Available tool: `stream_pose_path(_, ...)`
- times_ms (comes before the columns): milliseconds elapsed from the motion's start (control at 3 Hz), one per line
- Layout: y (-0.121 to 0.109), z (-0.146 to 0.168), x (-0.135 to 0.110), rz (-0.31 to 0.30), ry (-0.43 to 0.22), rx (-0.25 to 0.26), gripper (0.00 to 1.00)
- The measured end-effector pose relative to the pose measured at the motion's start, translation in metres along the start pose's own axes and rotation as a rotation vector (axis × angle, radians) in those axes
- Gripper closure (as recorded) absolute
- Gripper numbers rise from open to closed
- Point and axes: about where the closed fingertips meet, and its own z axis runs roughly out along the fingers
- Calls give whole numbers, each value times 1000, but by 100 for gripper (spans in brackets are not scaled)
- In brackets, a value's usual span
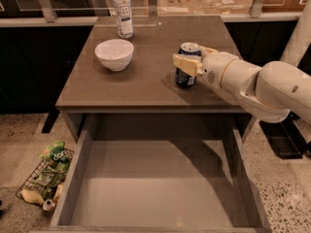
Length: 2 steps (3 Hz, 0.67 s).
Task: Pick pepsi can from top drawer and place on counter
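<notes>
The arm (262, 86) is smooth glossy white plastic, built of thick rounded segments that narrow toward the wrist, where a small patch of dark dots shows. Its gripper (190, 57), open around the pepsi can (185, 76) on the counter (146, 81), has flat, pale cream-yellow fingers (186, 65).

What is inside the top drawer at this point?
The top drawer shows only its bare flat bottom; its rear strip beneath the counter is shadowed. The pepsi can stands on the counter, with the pincer open around it.
</notes>
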Motion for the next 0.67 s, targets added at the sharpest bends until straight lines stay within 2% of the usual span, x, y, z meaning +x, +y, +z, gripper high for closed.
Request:
stream_pose_path(333,2,1,-1,-1,0,-3,0)
stream_pose_path(667,2,1,-1,-1,0,-3,0)
